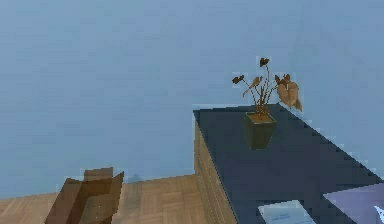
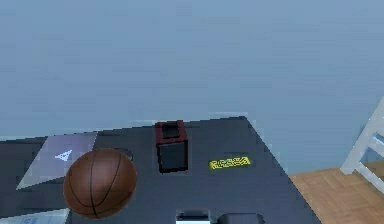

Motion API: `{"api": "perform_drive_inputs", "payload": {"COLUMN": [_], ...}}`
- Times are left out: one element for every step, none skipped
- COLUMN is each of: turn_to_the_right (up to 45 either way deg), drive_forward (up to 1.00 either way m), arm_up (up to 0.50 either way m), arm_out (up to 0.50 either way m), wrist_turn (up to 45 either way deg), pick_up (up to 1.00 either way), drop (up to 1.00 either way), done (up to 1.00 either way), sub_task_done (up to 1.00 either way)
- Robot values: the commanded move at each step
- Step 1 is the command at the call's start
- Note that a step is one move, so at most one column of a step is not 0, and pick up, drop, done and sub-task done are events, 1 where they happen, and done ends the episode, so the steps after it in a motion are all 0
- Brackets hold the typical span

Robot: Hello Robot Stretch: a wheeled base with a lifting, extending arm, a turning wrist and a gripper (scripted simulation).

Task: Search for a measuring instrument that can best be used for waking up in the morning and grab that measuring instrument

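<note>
Although no dial can be read on either of them, two things on the dark tabletop [image 2: 262,180] in the arm side view could be the clock that is searched for. The left one is a small dark box [image 2: 172,148] with red edges. It is stood upright, its long axis is vertical, and its broad dark face is turned toward the view's bottom edge. Just to the right, apart from it, a flat strip [image 2: 230,165] with yellow-green marks like digits is laid. Its long axis runs across the view from left to right. Which of the two is the clock cannot be told.

By the forward view the floor side is given: an open cardboard box [image 1: 85,196] on the wooden floor [image 1: 160,200], then the cabinet's wooden side [image 1: 210,175], and a potted plant [image 1: 262,105] at the far end of the top. By the arm side view the middle of the top is given.

There, a grey flat sheet [image 2: 60,158] is laid at the left. A basketball [image 2: 100,183] is placed left of the small dark box and lower in the view, near but apart. A small white-and-dark thing and, right of it, a dark rounded thing are cut by the bottom edge below the box and the strip. A white chair [image 2: 365,145] is stood at the right, beyond the table's end.

How the fingers of the gripper stand, and whether anything is held, cannot be told.
</note>
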Motion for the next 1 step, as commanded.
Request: {"api": "perform_drive_inputs", "payload": {"turn_to_the_right": [0.0], "drive_forward": [0.0], "arm_up": [0.0], "arm_out": [0.36], "wrist_turn": [0.0], "pick_up": [0.0], "drop": [0.0], "done": [0.0], "sub_task_done": [0.0]}}
